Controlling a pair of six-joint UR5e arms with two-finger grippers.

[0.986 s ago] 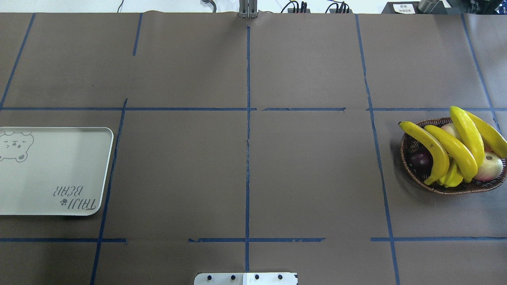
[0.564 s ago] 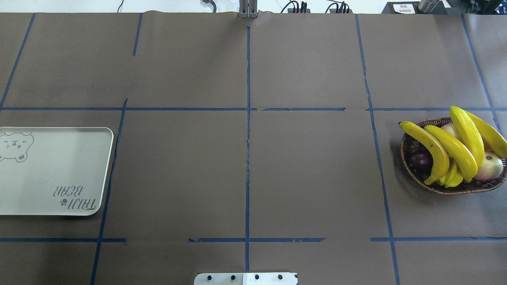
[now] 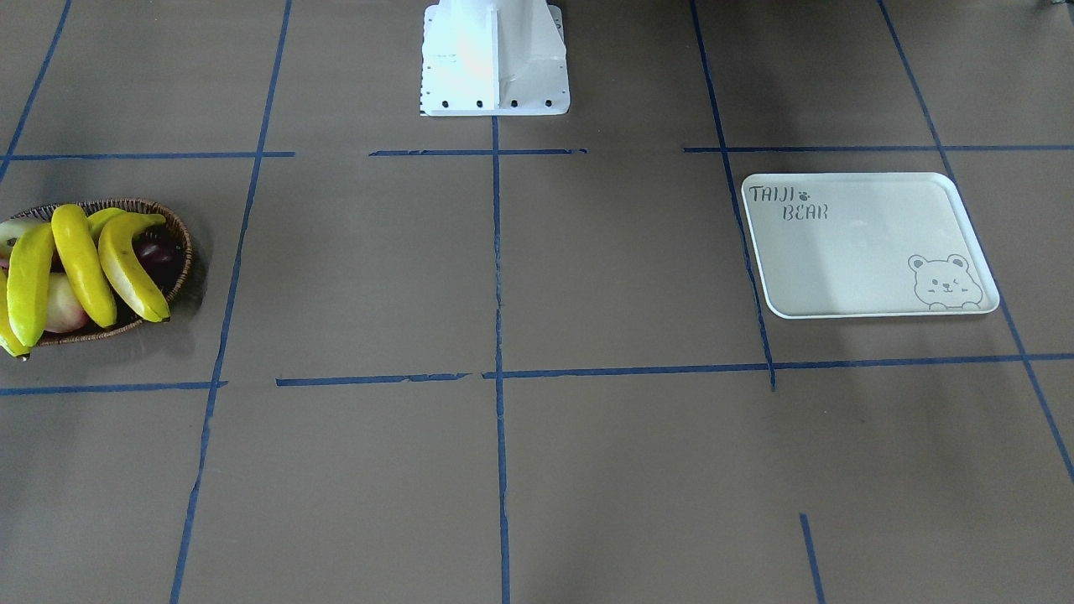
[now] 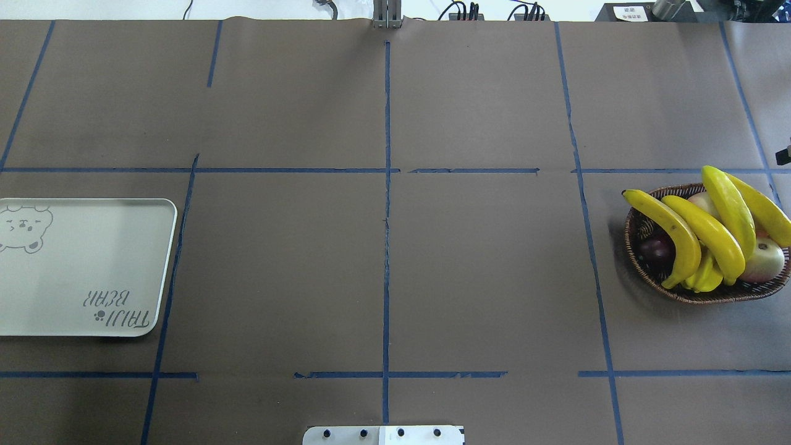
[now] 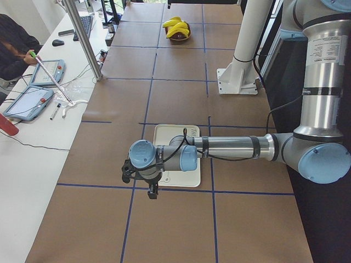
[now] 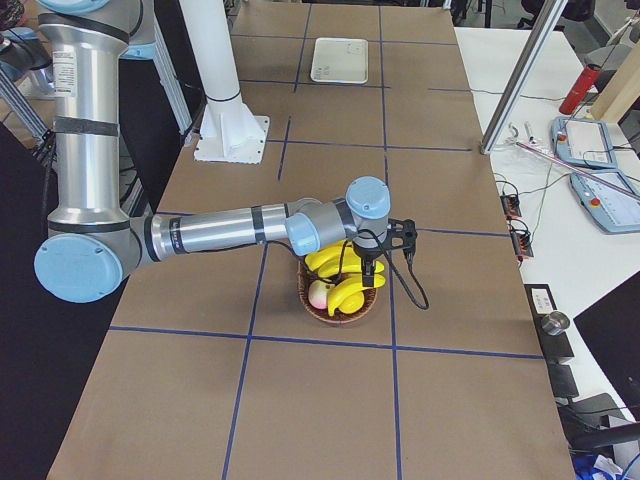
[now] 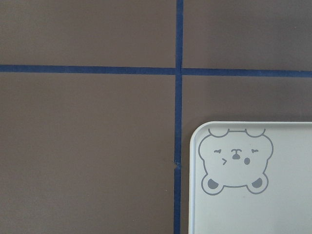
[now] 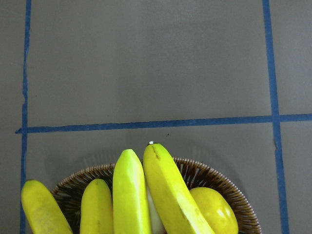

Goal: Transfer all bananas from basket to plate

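Bananas (image 4: 710, 233) — all in basket (image 4: 723, 299)

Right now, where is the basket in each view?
Front-facing: basket at left edge.
Overhead: basket at right edge.
Exterior left: basket top centre, far.
Exterior right: basket centre, under near arm.
Left wrist: not in it.
Right wrist: basket at bottom edge.
Landmark: bananas across it.

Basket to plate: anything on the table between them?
Nothing. Between the basket and the plate lies only brown table paper crossed by blue tape lines, as the overhead exterior view shows.
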